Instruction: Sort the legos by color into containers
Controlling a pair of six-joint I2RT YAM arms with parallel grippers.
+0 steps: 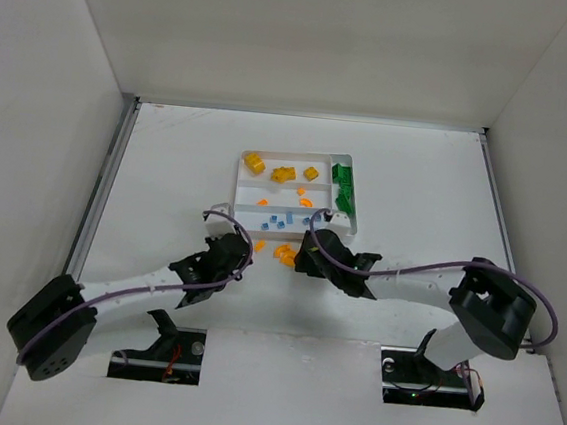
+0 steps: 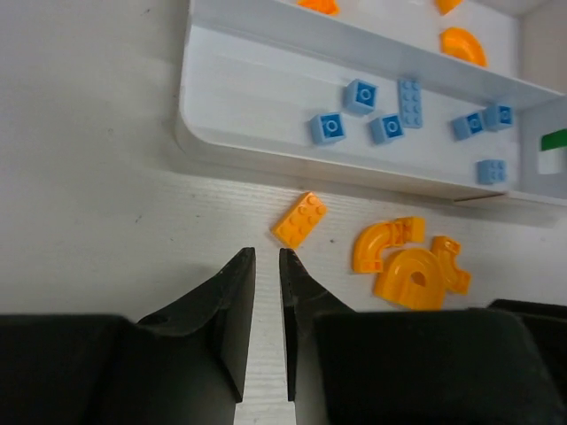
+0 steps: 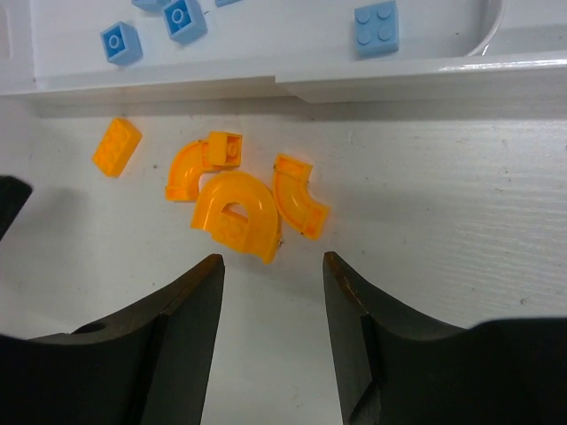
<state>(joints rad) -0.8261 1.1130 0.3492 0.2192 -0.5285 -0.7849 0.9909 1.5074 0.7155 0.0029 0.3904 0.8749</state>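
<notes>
Top external view, and the white table (image 1: 168,161) carries it all, with pale walls (image 1: 33,98) on three sides. Two arms reach in from the near edge, the left arm (image 1: 135,289) and the right arm (image 1: 427,282). Just beyond their tips sits one shallow white rectangular plastic tray (image 1: 237,180), split into three long sections and a narrow one on its right side.

The left gripper (image 2: 266,257) has its fingers nearly pressed together with only a slit between them. It holds nothing and sits low over bare table. The right gripper (image 3: 270,258) has its fingers well apart and is also empty.

Now the counts. In the far section the yellow plastic bricks (image 1: 283,174) lie in three clumps, exact number unclear. In the narrow section the green plastic bricks (image 1: 344,188) form one heap, too tight to count. The middle section shows three orange pieces (image 2: 463,44). The near section holds seven small pale blue bricks (image 2: 328,127).

Five orange pieces lie loose on the table just outside the tray's near wall:
- One big orange arch (image 3: 235,215), dead ahead of the right gripper's gap.
- Two orange quarter curves (image 3: 299,197).
- One flat orange rectangular brick (image 3: 116,146), off on its own ahead of the left gripper.
- One small orange square brick (image 3: 224,149), touching a curve.

That near wall stands between the loose pile and the blue section.
</notes>
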